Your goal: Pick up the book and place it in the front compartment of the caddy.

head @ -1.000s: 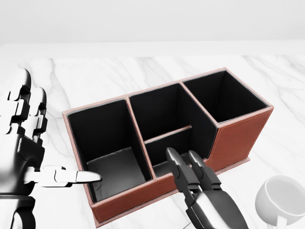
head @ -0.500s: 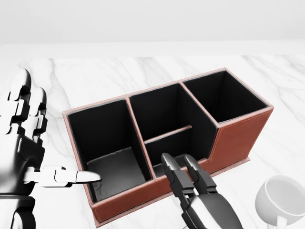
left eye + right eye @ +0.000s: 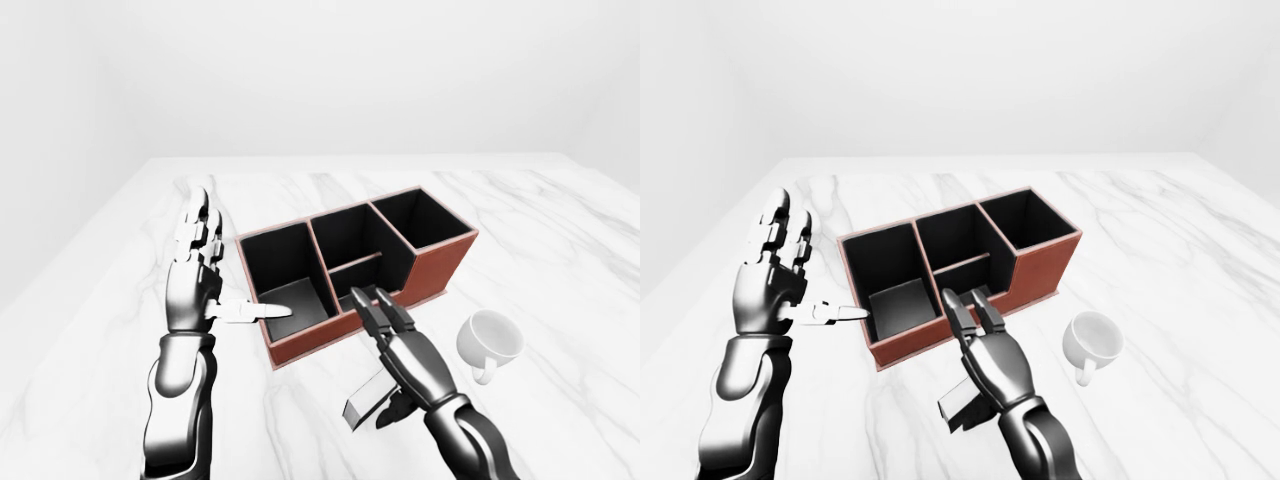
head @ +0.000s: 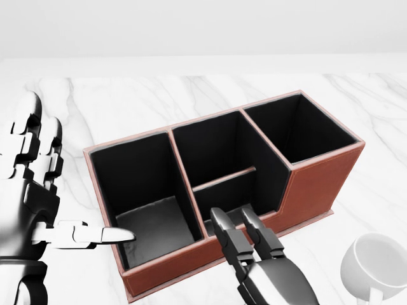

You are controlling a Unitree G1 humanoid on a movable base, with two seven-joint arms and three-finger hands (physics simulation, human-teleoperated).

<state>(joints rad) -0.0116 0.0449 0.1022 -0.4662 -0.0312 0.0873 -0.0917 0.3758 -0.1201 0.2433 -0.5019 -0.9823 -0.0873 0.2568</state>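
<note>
The brown caddy [image 4: 318, 184] with black compartments stands on the white marble table [image 3: 560, 230]. Its low middle compartment [image 4: 232, 190] lies just beyond my right hand's fingertips [image 4: 219, 219]. My right hand [image 3: 385, 350] reaches in from the bottom with fingers stretched toward the caddy. A white book [image 3: 365, 400] sits tilted under the palm, with the thumb closed against it. My left hand [image 3: 225, 265] is open and empty left of the caddy, fingers spread upward, thumb pointing at the left compartment [image 4: 149, 216].
A white mug [image 3: 490, 340] stands on the table right of my right hand, near the caddy's right end. A plain white wall rises beyond the table's top edge.
In the head view my right hand has shifted slightly left and down. The left hand and the caddy have not moved.
</note>
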